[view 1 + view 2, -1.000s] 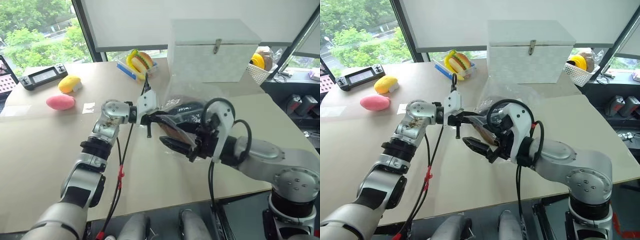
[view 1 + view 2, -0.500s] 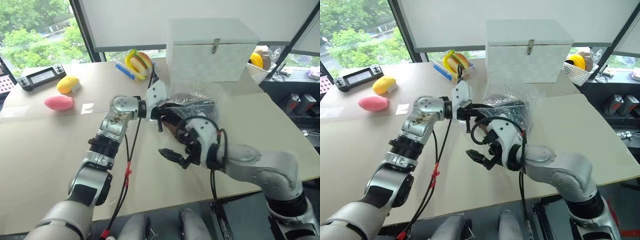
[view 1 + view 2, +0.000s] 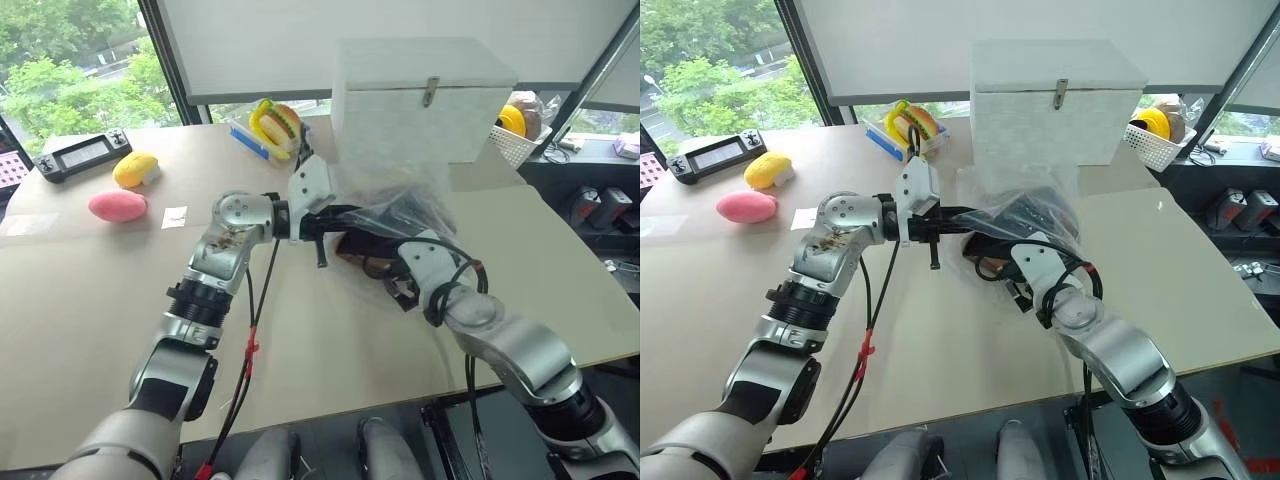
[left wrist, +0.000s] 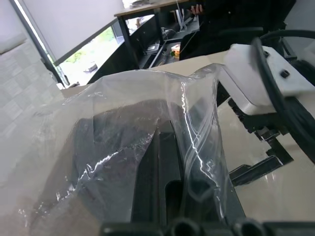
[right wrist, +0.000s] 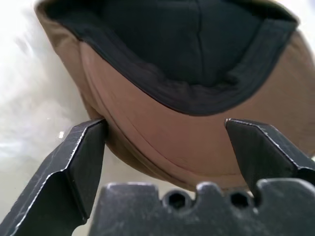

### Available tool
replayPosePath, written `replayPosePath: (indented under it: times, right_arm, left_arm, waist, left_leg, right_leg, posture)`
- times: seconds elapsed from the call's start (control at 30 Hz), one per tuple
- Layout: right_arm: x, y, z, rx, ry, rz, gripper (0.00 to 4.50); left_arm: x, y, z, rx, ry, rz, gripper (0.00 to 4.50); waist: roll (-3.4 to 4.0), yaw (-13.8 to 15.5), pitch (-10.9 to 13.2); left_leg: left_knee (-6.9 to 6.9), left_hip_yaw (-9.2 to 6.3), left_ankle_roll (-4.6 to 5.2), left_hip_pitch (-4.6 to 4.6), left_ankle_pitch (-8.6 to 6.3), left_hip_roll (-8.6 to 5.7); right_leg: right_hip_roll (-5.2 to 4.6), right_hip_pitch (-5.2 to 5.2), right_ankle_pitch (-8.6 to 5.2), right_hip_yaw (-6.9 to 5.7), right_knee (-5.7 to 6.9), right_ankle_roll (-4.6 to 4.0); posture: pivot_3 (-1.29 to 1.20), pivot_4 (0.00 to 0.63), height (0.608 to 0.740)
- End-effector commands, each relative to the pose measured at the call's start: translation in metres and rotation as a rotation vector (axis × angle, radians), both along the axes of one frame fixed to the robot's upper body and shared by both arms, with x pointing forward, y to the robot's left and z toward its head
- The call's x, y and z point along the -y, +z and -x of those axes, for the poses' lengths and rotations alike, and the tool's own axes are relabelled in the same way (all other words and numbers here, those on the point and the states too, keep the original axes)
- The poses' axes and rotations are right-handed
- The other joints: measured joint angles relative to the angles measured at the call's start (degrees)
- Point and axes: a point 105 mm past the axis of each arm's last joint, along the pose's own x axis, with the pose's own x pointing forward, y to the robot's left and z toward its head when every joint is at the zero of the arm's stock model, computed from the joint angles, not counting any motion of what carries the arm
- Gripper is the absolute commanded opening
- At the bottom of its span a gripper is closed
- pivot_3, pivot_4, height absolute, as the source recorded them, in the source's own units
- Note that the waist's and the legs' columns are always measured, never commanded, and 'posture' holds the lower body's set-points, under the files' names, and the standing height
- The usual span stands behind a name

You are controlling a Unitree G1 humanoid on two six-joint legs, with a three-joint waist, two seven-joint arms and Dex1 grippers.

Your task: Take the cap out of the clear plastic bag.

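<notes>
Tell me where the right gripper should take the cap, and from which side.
Grip the cap's brown brim edge, coming straight in at the bag's open mouth. That edge sticks out toward the open right gripper, whose fingers already stand either side of it, while the left gripper holds the clear plastic bag up.

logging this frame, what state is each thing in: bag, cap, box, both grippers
clear plastic bag: mouth edge pinched, lifted off the table
cap: partly in the bag, brim at its mouth
white box: lid shut
left gripper: shut on the bag
right gripper: open, fingers either side of the brim
</notes>
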Motion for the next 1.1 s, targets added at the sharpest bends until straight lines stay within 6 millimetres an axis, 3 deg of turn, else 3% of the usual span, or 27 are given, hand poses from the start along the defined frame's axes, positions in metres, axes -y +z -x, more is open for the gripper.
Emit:
replayPosePath:
  times: [0.03,0.23,0.47,0.57,0.93,1.03,1.1]
  right_arm:
    - [-0.006,-0.009,-0.004,0.078,0.064,0.207,4.5]
    - [-0.004,-0.017,-0.022,0.184,0.048,0.414,4.5]
    - [0.0,-0.036,-0.03,0.151,0.012,0.421,4.5]
    - [-0.005,-0.039,-0.027,0.137,0.036,0.379,3.77]
    - [-0.016,-0.046,-0.017,0.09,0.099,0.337,0.12]
    - [-0.018,-0.04,-0.018,0.09,0.086,0.282,0.05]
    - [-0.022,-0.025,-0.019,0.122,0.084,0.252,0.05]
  left_arm:
    - [-0.001,0.019,0.004,0.045,-0.002,0.048,0.04]
    - [-0.001,0.017,0.004,0.033,0.003,0.049,0.04]
    - [-0.001,0.016,0.004,0.029,0.005,0.049,0.04]
    - [-0.001,0.016,0.004,0.028,0.009,0.049,0.0]
    - [-0.001,0.014,0.003,0.026,0.015,0.046,0.0]
    - [-0.001,0.015,0.002,0.027,0.017,0.047,0.0]
    - [-0.002,0.014,0.002,0.029,0.019,0.044,0.0]
  waist:
    - [0.0,0.0,0.0]
    - [0.0,-0.1,0.0]
    - [-0.02,0.1,0.0]
    - [-0.02,0.1,0.0]
    - [-0.01,0.1,0.0]
    - [-0.01,0.1,0.0]
    - [-0.01,0.1,0.0]
  left_leg:
    - [0.0,0.02,0.0,0.01,0.0,0.0]
    - [0.02,0.24,-0.01,0.11,0.01,0.02]
    - [0.03,0.36,0.01,0.2,-0.01,0.03]
    - [0.02,0.4,0.04,0.38,-0.02,0.04]
    - [0.01,0.43,0.08,0.45,-0.05,0.05]
    - [0.0,0.43,0.07,0.48,-0.05,0.07]
    - [0.01,0.43,0.08,0.47,-0.06,0.08]
  right_leg:
    - [0.0,0.0,0.0,0.01,0.0,0.0]
    - [0.0,0.06,0.02,0.14,-0.02,0.02]
    - [0.0,0.13,0.06,0.26,-0.04,0.07]
    - [0.01,0.29,0.06,0.3,-0.06,0.08]
    - [0.02,0.35,0.06,0.31,-0.11,0.09]
    - [0.04,0.37,0.06,0.31,-0.1,0.09]
    - [0.05,0.37,0.06,0.31,-0.12,0.09]
  posture:
    - [0.0,0.15,0.74]
    - [0.0,0.15,0.74]
    - [0.0,0.15,0.74]
    - [0.0,0.15,0.74]
    - [0.0,0.15,0.74]
    - [0.0,0.15,0.74]
    - [0.0,0.15,0.74]
